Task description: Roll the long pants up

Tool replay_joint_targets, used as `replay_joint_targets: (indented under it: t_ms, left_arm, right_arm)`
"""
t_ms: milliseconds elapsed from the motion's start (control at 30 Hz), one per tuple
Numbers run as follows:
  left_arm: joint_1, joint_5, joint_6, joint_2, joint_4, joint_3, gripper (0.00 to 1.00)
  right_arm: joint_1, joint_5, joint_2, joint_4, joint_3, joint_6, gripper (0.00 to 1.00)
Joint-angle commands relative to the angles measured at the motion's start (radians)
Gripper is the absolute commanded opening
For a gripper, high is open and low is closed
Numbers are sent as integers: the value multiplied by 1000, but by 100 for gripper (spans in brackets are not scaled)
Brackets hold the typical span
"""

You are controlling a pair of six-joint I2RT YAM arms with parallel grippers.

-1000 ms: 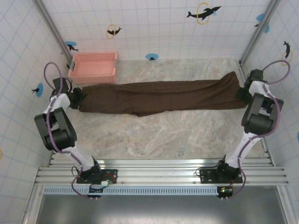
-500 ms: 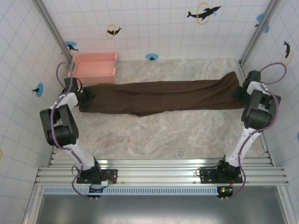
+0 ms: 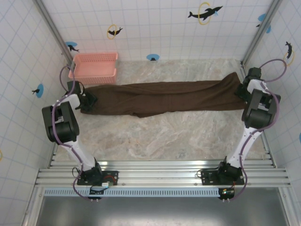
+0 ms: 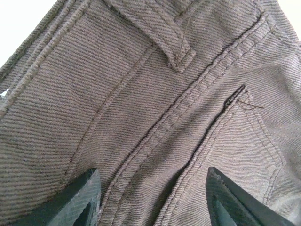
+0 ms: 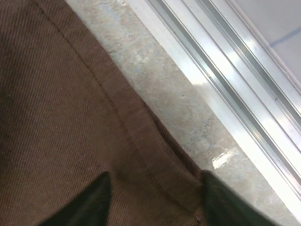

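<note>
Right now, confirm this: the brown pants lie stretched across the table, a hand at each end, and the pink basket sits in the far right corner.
Wrong on one point: the pink basket sits in the far left corner, as the top external view shows. The long pants do lie stretched across the table, the left hand and right hand at their ends.

The left arm point(image 3: 60, 123) is folded with its elbow raised and its wrist reaching to the far left. The left gripper point(image 4: 151, 188) points down, fingers point(image 4: 80, 197) set apart. The right arm point(image 3: 257, 112) mirrors this at far right. The right gripper point(image 5: 154, 190) points down, fingers parted; grip undetermined.
</note>
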Motion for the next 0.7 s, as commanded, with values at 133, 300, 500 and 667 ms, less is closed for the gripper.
replay_joint_targets:
  t_ms: [133, 300, 500, 667]
  left_arm:
    - [-16, -25, 8, 53, -24, -1, 19]
    - [-19, -39, 11, 86, -48, 13, 0]
    - [-20, -51, 22, 128, -69, 24, 0]
    - [-25, -91, 51, 148, -158, 88, 0]
  right_arm:
    - [12, 23, 7, -24, 23, -13, 0]
    - [17, 101, -84, -46, -41, -25, 0]
    - [12, 162, -163, -104, -66, -40, 0]
    - [16, 205, -202, -141, -80, -41, 0]
